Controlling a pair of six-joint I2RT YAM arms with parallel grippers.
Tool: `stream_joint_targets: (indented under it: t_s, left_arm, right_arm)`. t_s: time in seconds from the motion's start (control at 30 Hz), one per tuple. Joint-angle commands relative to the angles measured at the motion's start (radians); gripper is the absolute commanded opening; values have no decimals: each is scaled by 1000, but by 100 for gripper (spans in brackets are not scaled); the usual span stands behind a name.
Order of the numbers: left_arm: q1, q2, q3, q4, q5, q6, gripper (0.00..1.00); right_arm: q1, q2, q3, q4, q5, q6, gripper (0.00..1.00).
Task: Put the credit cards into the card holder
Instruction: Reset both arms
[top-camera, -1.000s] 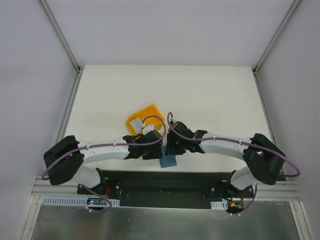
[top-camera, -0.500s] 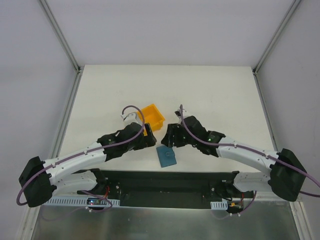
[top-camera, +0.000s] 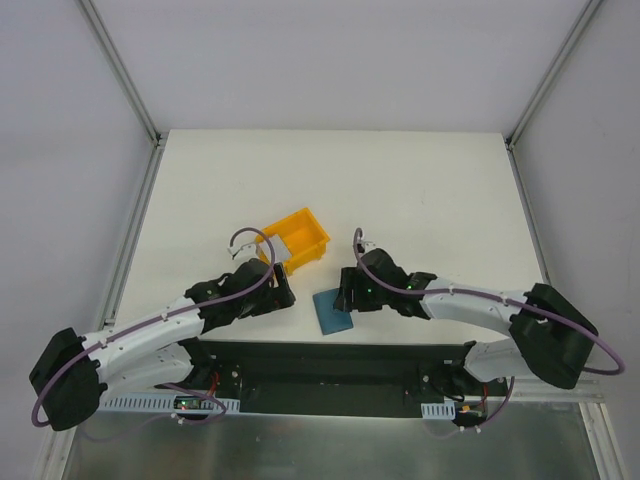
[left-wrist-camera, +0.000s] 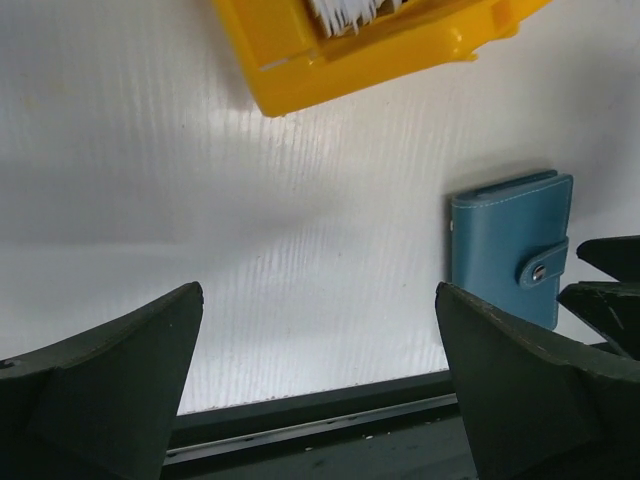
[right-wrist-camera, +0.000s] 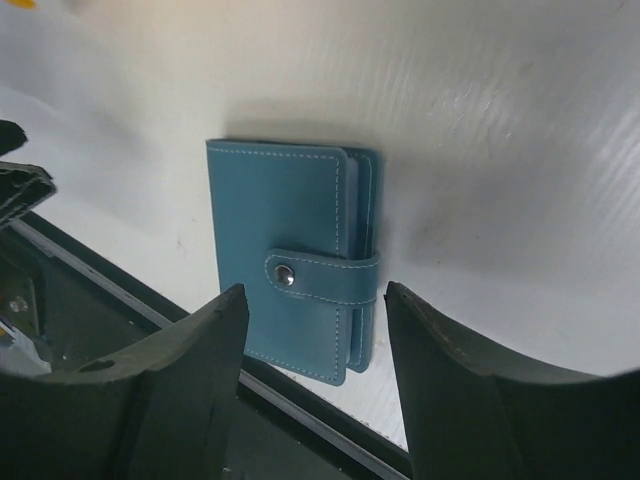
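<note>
The card holder (top-camera: 329, 314) is a teal-blue wallet, lying closed with its snap tab fastened near the table's front edge. It also shows in the left wrist view (left-wrist-camera: 506, 243) and the right wrist view (right-wrist-camera: 283, 233). My right gripper (top-camera: 346, 297) (right-wrist-camera: 315, 292) is open and hovers over the wallet's tab end, one finger on each side. My left gripper (top-camera: 281, 293) (left-wrist-camera: 318, 292) is open and empty over bare table, left of the wallet. The pale credit cards (left-wrist-camera: 350, 10) stand in the yellow bin (left-wrist-camera: 340, 60).
The yellow bin (top-camera: 297, 238) sits just behind the left gripper, left of and behind the wallet. The black base rail (top-camera: 330, 365) runs along the table's front edge right beside the wallet. White table (top-camera: 420, 200) stretches behind both arms.
The left gripper has drawn back from the bin toward the near left. The right gripper has risen and come back down over the wallet. The wallet stays closed near the front edge.
</note>
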Motion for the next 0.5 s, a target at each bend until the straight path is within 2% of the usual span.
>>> stream_joint_targets:
  t_s: [0.0,0.13,0.2,0.3,0.47]
  left_arm:
    - [3,-53,-34,-18,13,-25,99]
    - [6,-90,-50,-44,-1,-29,99]
    - [8,-106,-54,-68,-11,-37,99]
    - [27,-127,-71,-90,-17,-45,99]
    - [113,-170,-77,-138,-5,-20,99]
  right_arm:
    - [48,103,54,29,9,34,59]
    - [89,195,186,-194,191,43,53]
    - [99,229,215,-265,234,54,49]
    - [96,246,203,-252,245,88,39]
    - [85,232,168,-164,202,186,35]
